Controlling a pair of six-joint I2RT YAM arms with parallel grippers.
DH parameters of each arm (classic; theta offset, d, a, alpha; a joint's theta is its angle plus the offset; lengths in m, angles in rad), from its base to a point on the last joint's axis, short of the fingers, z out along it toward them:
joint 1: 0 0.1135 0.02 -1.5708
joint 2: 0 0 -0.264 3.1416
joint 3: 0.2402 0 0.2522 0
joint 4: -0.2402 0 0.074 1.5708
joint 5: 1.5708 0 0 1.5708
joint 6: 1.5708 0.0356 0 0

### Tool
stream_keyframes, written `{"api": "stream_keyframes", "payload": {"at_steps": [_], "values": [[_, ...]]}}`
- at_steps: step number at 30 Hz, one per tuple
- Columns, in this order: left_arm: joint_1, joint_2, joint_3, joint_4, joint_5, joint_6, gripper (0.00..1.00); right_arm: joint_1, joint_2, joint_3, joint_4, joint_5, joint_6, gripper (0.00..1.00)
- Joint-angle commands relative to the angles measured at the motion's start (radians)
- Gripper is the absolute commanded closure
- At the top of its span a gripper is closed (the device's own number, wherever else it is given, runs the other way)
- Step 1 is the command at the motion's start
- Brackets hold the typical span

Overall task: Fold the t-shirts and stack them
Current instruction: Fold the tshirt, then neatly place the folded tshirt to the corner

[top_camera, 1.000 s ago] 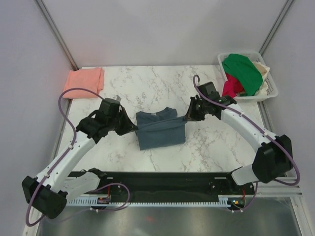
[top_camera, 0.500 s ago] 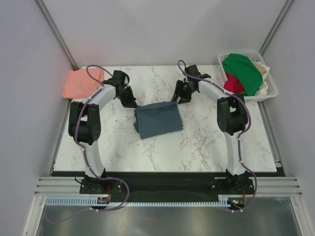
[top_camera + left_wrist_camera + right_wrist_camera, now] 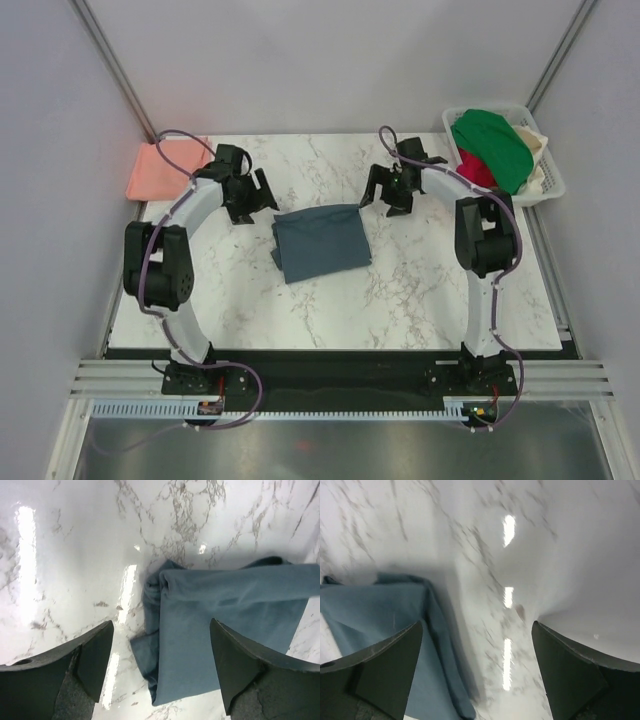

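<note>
Slate-blue t-shirt (image 3: 322,242): lies folded into a rough rectangle near the middle of the desk (image 3: 420,290), its far edge still standing up off the marble and touching neither arm.
Salmon-pink t-shirt (image 3: 160,170): folded at the far left corner of the desk, well apart from the blue one.
Left jaws: spread wide and holding nothing, hovering just beyond the blue shirt's far left corner. In the left wrist view the cloth (image 3: 225,625) sits below and between the fingers (image 3: 95,655).
Right jaws: also spread wide and empty, over bare marble beside the far right corner. Only the shirt's edge (image 3: 380,630) shows in the right wrist view.
Step in hand: by my reading the fold is made and both arms are letting go, with stacking not yet done.
Doing it well: lift both jaws straight up and clear before swinging away, so that no finger drags the top layer.
Weak spot: the shirt's left edge is uneven, with under-layers poking out and a small bunched corner (image 3: 160,582) (worth a tidy before any carry).
Stacking: take the shirt by two corners through all its layers and keep it level, since soft cloth will likely sag open if only the top layer is pinched.
Basket (image 3: 487,108): at the far right corner, holding green, red and cream garments.
</note>
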Motion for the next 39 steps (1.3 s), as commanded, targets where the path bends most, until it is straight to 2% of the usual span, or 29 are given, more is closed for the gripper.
{"api": "stream_keyframes", "payload": {"at_steps": [1,2,3,4,5,6,7,10,14,17,20,21,26,27,29,32,33,36,39], "values": [[0.001,-0.149,-0.155,0.138,-0.048,-0.035,0.16,-0.015,-0.229,-0.224,0.071,0.086,-0.038,0.02],[-0.003,-0.201,-0.219,0.263,-0.078,-0.069,0.16,-0.015,-0.268,-0.278,0.109,0.094,-0.038,0.02],[-0.003,-0.247,-0.365,0.340,-0.065,-0.080,0.16,-0.015,-0.305,-0.327,0.123,0.095,-0.038,0.02],[-0.003,-0.319,-0.431,0.427,-0.027,-0.087,0.16,-0.015,-0.380,-0.431,0.162,0.085,-0.029,0.02],[-0.003,-0.330,-0.478,0.525,-0.004,-0.094,0.14,-0.015,-0.419,-0.485,0.185,0.076,-0.021,0.02],[-0.004,-0.330,-0.523,0.554,0.018,-0.092,0.13,-0.015,-0.460,-0.543,0.211,0.069,-0.011,0.02],[-0.004,-0.314,-0.528,0.566,0.035,-0.091,0.12,-0.017,-0.538,-0.653,0.260,0.059,0.000,0.02],[-0.004,-0.208,-0.516,0.597,0.099,-0.081,0.12,-0.017,-0.689,-0.846,0.341,0.013,0.017,0.02],[-0.004,-0.107,-0.537,0.727,0.188,-0.101,0.11,-0.015,-0.847,-1.026,0.424,-0.068,0.043,0.02],[-0.006,-0.061,-0.533,0.766,0.190,-0.112,0.13,-0.012,-0.940,-1.152,0.524,-0.113,0.098,0.02],[-0.007,-0.001,-0.507,0.779,0.199,-0.121,0.25,0.009,-1.002,-1.263,0.631,-0.132,0.150,0.02],[-0.009,0.016,-0.493,0.780,0.202,-0.127,0.34,0.028,-1.019,-1.287,0.653,-0.132,0.160,0.02],[-0.024,0.076,-0.467,0.781,0.211,-0.141,0.65,0.092,-1.014,-1.425,0.827,-0.107,0.227,0.02],[-0.024,0.078,-0.459,0.783,0.220,-0.140,0.79,0.118,-0.999,-1.442,0.857,-0.099,0.238,0.02],[-0.024,0.062,-0.448,0.789,0.251,-0.120,0.96,0.149,-0.981,-1.499,0.962,-0.064,0.261,0.02],[-0.021,0.016,-0.358,0.648,0.189,-0.022,0.98,0.204,-0.951,-1.548,1.059,-0.024,0.273,0.02],[-0.018,0.009,-0.285,0.547,0.164,0.009,0.98,0.220,-0.980,-1.550,1.055,-0.008,0.269,0.02],[0.000,0.011,-0.138,0.391,0.101,0.098,0.98,0.249,-1.074,-1.565,1.027,0.071,0.244,0.02],[0.014,0.021,-0.013,0.309,0.066,0.198,0.98,0.252,-1.096,-1.582,1.013,0.094,0.244,0.02]]}}
